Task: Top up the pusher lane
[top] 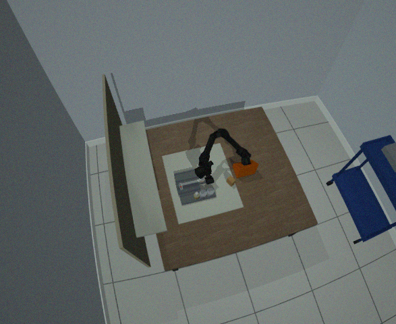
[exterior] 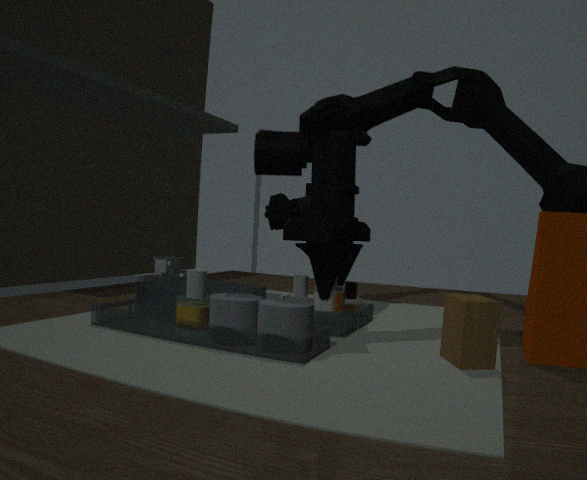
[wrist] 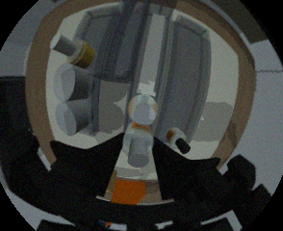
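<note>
My gripper (exterior: pixel 329 293) (wrist: pixel 138 138) is shut on a white-capped jar (exterior: pixel 339 301) (wrist: pixel 139 153) with an orange band. It holds the jar upright over the front end of the middle lane. A like jar (wrist: pixel 142 110) stands directly behind it, against the pusher plate (wrist: pixel 146 89); its cap also shows in the exterior view (exterior: pixel 300 285). The two jars look touching or nearly so. The held jar's base and the low front stop are hidden, so I cannot tell whether it rests on the lane floor. In the top view the arm hides the held jar.
A yellow jar (exterior: pixel 192 314) (wrist: pixel 84 55) and two wide pale jars (exterior: pixel 235 316) (exterior: pixel 285 322) stand in the left lane. A black-capped jar (wrist: pixel 178 141) stands close to the right finger. A wooden block (top: pixel 230 180) (exterior: pixel 469 330) stands between the tray and the orange base (top: pixel 245 169).
</note>
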Action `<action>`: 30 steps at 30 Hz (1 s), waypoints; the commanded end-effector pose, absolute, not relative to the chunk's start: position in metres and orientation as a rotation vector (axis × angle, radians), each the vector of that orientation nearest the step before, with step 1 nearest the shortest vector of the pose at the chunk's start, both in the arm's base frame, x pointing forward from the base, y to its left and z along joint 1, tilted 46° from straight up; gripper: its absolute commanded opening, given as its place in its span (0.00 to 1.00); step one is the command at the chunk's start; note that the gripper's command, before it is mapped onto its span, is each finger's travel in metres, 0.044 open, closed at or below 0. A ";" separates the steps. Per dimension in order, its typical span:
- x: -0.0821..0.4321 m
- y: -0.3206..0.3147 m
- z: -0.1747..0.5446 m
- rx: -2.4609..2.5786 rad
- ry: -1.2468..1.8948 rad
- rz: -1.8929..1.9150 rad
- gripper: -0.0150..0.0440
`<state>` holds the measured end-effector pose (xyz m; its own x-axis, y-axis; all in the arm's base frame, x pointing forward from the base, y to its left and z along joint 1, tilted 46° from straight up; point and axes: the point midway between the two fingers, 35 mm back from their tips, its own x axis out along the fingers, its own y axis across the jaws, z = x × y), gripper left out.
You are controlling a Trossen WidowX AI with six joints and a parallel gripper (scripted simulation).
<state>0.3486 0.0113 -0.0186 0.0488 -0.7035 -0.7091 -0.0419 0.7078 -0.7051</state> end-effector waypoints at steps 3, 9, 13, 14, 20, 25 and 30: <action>0.353 0.010 -0.018 -0.656 1.431 -0.567 0.25; 0.353 0.009 -0.019 -0.656 1.431 -0.567 0.25; 0.353 0.008 -0.020 -0.656 1.431 -0.567 0.25; 0.353 0.008 -0.021 -0.656 1.431 -0.567 0.25; 0.353 0.007 -0.022 -0.656 1.431 -0.567 0.25; 0.353 0.006 -0.023 -0.656 1.431 -0.567 0.25; 0.353 0.005 -0.024 -0.656 1.431 -0.567 0.25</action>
<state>0.3488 0.0056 -0.0242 0.0508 -0.7041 -0.7083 -0.0406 0.7071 -0.7059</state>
